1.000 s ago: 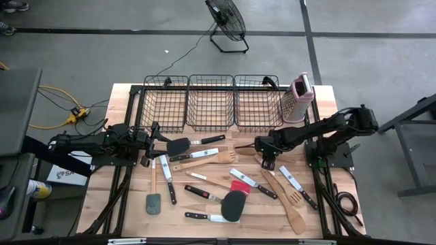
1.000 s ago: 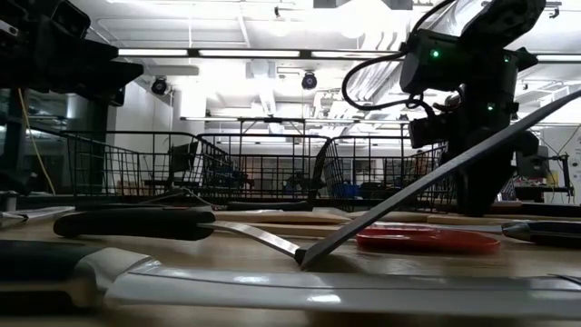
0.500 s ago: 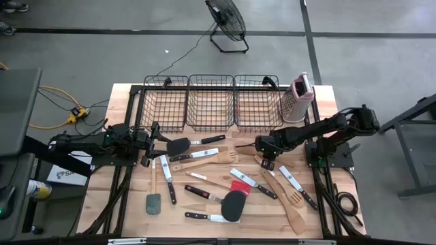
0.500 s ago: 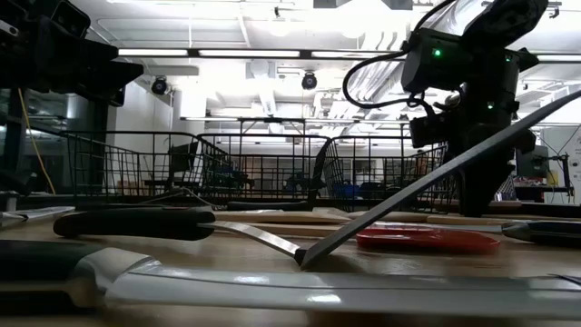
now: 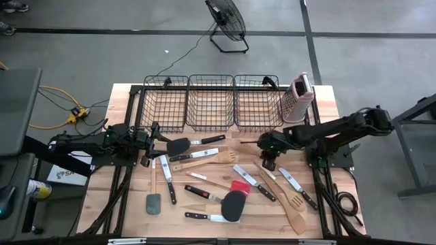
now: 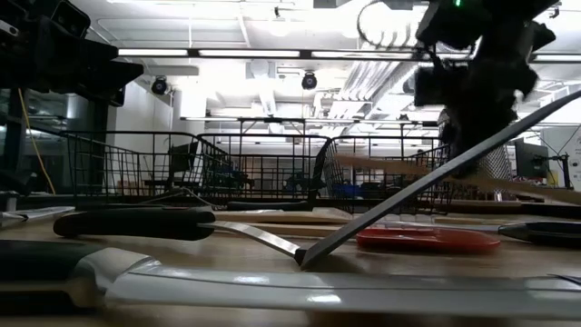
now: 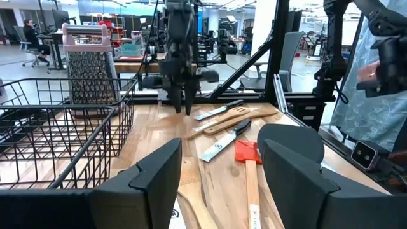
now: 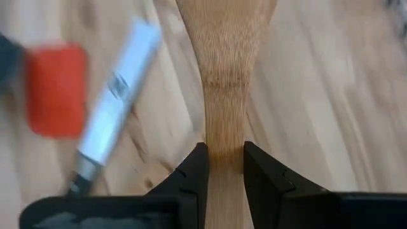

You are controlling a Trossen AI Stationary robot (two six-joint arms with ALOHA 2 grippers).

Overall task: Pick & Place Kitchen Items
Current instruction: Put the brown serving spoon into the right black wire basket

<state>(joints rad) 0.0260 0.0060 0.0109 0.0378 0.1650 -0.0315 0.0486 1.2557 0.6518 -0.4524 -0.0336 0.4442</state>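
The right arm reaches in low from the table's right edge, stretched almost flat across the wood toward the middle. Its right gripper [image 5: 263, 142] sits just in front of the rightmost black wire basket [image 5: 257, 103]. In the right wrist view its two dark fingers [image 8: 193, 170] are pinched narrowly on the handle of a pale wooden spatula [image 8: 226, 76], the broad blade reaching forward past the fingertips. Below that blade lie a steel knife with a white-labelled blade [image 8: 114, 102] and a red spatula head [image 8: 56, 89] on the pale wooden table [image 8: 318, 95]. In the low view the wooden spatula shows as a pale bar above the tabletop, not resting on it.

The left arm lies low along the table's left side, pointing toward the centre. Its left gripper [image 5: 151, 141] holds nothing, the fingers [image 7: 156, 184] spread wide apart, stopped just short of a black flat-headed spatula [image 5: 178, 145].

The other utensils lie scattered over the table's middle and near half: black-handled knives, wooden spoons, a grey spatula [image 5: 153, 203] and a larger black spatula [image 5: 233, 205]. A pink-and-white box grater [image 5: 299, 99] stands upright beside the rightmost basket.
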